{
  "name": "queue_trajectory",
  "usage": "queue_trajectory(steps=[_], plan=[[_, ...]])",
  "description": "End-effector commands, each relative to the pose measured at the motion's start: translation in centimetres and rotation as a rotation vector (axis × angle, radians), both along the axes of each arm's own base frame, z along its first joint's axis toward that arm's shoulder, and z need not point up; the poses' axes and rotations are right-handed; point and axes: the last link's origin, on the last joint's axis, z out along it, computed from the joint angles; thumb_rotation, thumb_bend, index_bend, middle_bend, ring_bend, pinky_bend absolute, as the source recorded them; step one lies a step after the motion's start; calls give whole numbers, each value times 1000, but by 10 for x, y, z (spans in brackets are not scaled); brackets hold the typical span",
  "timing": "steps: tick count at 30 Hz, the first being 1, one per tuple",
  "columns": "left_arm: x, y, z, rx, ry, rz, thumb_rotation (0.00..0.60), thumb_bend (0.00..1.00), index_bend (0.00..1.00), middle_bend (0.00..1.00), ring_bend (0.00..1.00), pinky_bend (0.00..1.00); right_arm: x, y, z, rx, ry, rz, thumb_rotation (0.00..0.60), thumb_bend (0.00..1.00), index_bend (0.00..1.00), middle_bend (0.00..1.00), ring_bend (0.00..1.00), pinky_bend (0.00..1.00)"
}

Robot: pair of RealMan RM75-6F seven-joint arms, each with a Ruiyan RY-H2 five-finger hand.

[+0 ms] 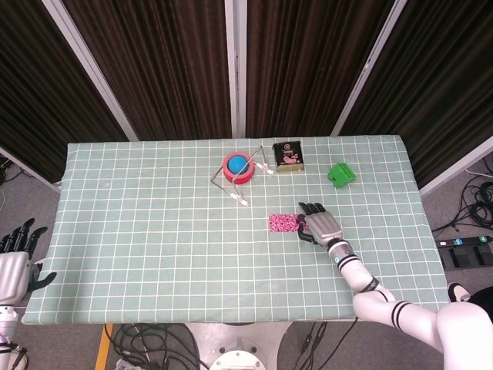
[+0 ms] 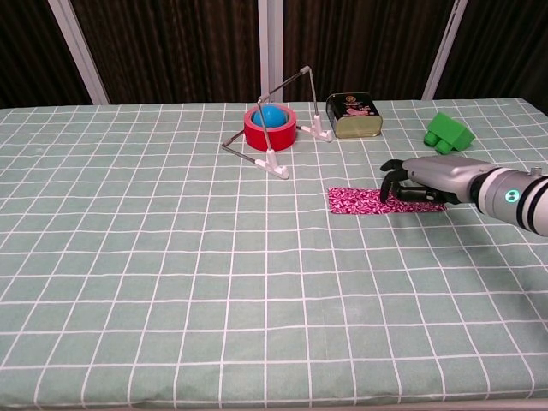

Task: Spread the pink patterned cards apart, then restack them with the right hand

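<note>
Pressing down on the right end of the pink patterned cards (image 2: 360, 200), with fingers (image 2: 392, 184) curled palm-down over them and nothing gripped: so lay the right hand (image 2: 424, 178), right of the table's (image 1: 154, 231) middle. Stretched leftward from under the fingertips as a flat strip on the green checked cloth (image 2: 171, 282). Hung off the table's left edge, fingers apart and holding nothing: the left hand (image 1: 17, 258). Stood well behind: red tape roll (image 2: 270, 128), wire stand (image 2: 282, 128), tin (image 2: 353, 115), green block (image 2: 449, 132).

A lab: dark curtains (image 1: 154, 62) ring the clothed table (image 1: 154, 231), cables (image 1: 477, 200) on floor.
</note>
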Motion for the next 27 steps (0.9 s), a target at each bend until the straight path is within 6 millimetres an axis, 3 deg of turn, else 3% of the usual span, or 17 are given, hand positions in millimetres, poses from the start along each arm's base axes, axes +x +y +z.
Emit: queue_trajectory(steps=[1, 16, 27], plan=[[0, -1, 0, 2, 0, 1, 600, 79, 218, 162, 132, 186, 7, -1, -4, 5, -8, 14, 0, 691, 306, 0, 0, 0], [-4, -4, 1, 7, -2, 11, 600, 79, 218, 163, 132, 186, 33, -4, -20, 26, -28, 61, 0, 690, 305, 0, 0, 0], [-2, -3, -1, 2, -8, -2, 600, 80, 218, 162, 132, 186, 9, -8, 5, -35, -18, 9, 0, 691, 306, 0, 0, 0]])
